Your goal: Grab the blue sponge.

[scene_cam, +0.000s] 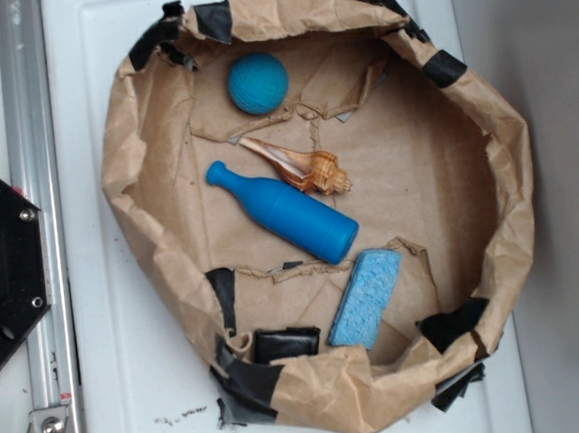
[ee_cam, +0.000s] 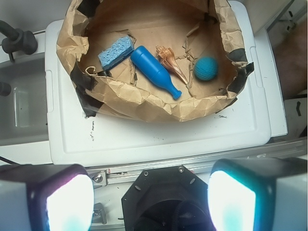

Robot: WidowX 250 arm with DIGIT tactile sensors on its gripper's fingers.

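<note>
Blue sponge [scene_cam: 365,298]: a flat, light sky-blue rectangular block with a speckled, porous face, lying on the floor of a crumpled brown paper nest [scene_cam: 506,159], close to the nest's lower wall in the exterior view. Its upper short end sits just beside the base of the blue bottle [scene_cam: 287,211]; whether the two touch cannot be told. In the wrist view the sponge [ee_cam: 116,52] lies at the left of the nest floor, next to the bottle's broad end.

Blue bottle: glossy, darker blue, lying on its side diagonally across the middle of the nest floor, neck toward the upper left in the exterior view. Seashell [scene_cam: 301,165]: brown and cream spiral, lying along the bottle's upper side, apparently touching it. Teal ball [scene_cam: 258,83]: round, textured, near the nest's upper wall, apart from the other items.

Paper nest: rim folded over and patched with strips of black tape [scene_cam: 246,378]; it rests on a white lidded bin [scene_cam: 133,389]. A metal rail [scene_cam: 35,196] runs along the bin's left edge in the exterior view, with a black robot base [scene_cam: 2,264] beside it.

Gripper [ee_cam: 151,199]: seen only from the wrist camera, its two pale fingers [ee_cam: 53,199] stand wide apart at the bottom of the frame, holding nothing, well away from the sponge and outside the nest.
</note>
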